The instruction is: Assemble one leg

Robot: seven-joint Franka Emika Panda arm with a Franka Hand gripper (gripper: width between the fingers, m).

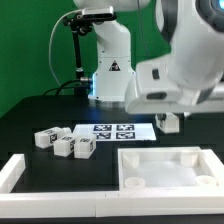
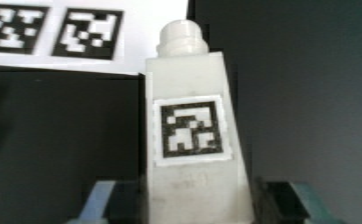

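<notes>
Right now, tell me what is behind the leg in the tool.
Behind the leg, held in the tool, show the marker board and dark table. The leg covers one end of the board.

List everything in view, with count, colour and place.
loose legs: three, white with black-and-white tags, on the table toward the exterior view's left
held leg: one, white, tagged, between the end effector's fingers
panel: one, white, exterior view's right, near edge
marker board: one, white, mid-table
border strips: several, white, exterior view's left and near edge
table: one, black
arm: one, white
end effector: one, dark, shut on the held leg
</notes>
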